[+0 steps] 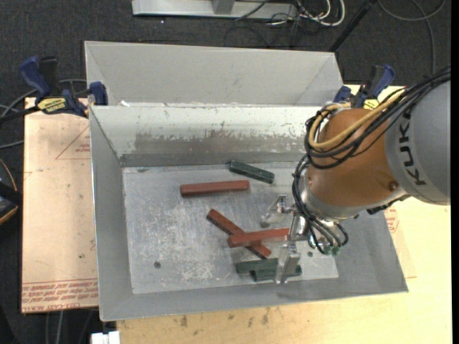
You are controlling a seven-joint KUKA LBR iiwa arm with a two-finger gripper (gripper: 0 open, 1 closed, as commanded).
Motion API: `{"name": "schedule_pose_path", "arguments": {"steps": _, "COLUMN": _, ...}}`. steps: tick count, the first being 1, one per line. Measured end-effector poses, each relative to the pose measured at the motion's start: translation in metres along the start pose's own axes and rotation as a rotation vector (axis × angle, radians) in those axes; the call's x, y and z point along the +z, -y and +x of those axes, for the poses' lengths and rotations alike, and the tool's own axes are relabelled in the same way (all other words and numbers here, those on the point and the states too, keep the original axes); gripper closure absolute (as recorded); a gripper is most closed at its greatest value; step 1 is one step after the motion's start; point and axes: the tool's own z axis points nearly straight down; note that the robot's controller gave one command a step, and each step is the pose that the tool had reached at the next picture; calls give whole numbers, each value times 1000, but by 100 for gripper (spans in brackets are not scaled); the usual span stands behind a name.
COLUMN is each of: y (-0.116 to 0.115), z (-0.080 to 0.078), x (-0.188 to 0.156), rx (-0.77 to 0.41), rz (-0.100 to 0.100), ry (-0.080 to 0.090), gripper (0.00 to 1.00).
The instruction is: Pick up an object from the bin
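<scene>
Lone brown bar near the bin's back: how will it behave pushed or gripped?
The brown bar looks straight and square-edged, so probably stiff and unlikely to roll. Lying flat on the bare metal floor, it would likely slide or pivot if pushed off-centre.

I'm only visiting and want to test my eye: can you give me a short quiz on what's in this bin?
1. True or false: the tool is at the lower right of the grey metal bin.
2. How many long red-brown bars lie inside?
3. Nearest the tool is: A) a dark green block; B) a yellow ball; C) a blue cup.
Key: 1 true; 2 three; 3 A.
</scene>
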Motion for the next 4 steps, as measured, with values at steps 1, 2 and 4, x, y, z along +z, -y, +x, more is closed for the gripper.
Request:
{"name": "schedule_pose_path", "arguments": {"steps": 1, "y": 0, "z": -2, "x": -3, "rx": 0, "rz": 0, "ry": 8, "gripper": 0}}
{"name": "schedule_pose_path", "arguments": {"steps": 2, "y": 18, "z": -25, "x": 96, "rx": 19, "rz": -1, "ry": 20, "gripper": 100}}
{"name": "schedule_pose_path", "arguments": {"steps": 4, "y": 12, "z": -22, "x": 95, "rx": -51, "rz": 3, "ry": 32, "gripper": 100}}
